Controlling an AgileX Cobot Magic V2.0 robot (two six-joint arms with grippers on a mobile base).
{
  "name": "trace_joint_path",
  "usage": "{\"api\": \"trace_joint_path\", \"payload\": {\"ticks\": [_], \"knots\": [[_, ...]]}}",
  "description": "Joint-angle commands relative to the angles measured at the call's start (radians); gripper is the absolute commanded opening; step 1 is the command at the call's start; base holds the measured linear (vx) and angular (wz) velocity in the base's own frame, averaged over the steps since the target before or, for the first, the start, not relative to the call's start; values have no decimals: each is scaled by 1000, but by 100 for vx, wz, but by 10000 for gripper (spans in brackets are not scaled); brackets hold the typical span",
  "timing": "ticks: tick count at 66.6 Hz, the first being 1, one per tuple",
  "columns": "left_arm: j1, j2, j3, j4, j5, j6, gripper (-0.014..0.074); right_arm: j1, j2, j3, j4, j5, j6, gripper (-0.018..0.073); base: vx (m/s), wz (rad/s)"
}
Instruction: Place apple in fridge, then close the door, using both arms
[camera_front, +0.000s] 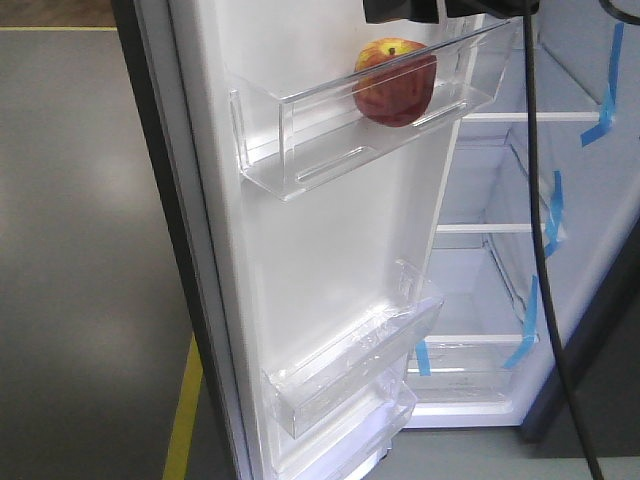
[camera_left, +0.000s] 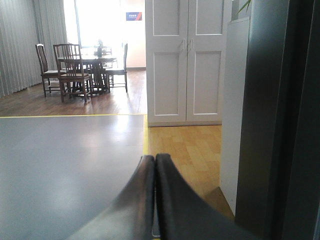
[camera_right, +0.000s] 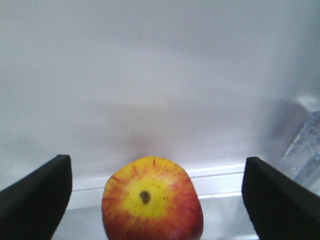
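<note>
Up in the top bin (camera_front: 300, 150) of the door (camera_front: 330, 270) sits the apple (camera_front: 394, 82), untouched between the wide-spread right fingers (camera_right: 35, 200); the left fingers (camera_left: 172, 200) are pressed together.

Apple (camera_front: 394, 82) skin glossy, smooth; door (camera_front: 320, 260) liner white smooth plastic; bin (camera_front: 300, 150) clear plastic.

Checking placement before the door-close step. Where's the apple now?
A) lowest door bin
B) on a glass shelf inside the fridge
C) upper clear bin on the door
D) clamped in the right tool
C: the apple sits in the upper clear bin on the door, and the right tool is open, its fingers wide on either side and off the fruit.
</note>
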Motion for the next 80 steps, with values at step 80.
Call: {"api": "trace_joint_path", "payload": {"ticks": [80], "knots": [[-1,-13,-17,-9,-77,-4,-6,432,-1054,1410,-130,-351,230,589,0,0]]}}
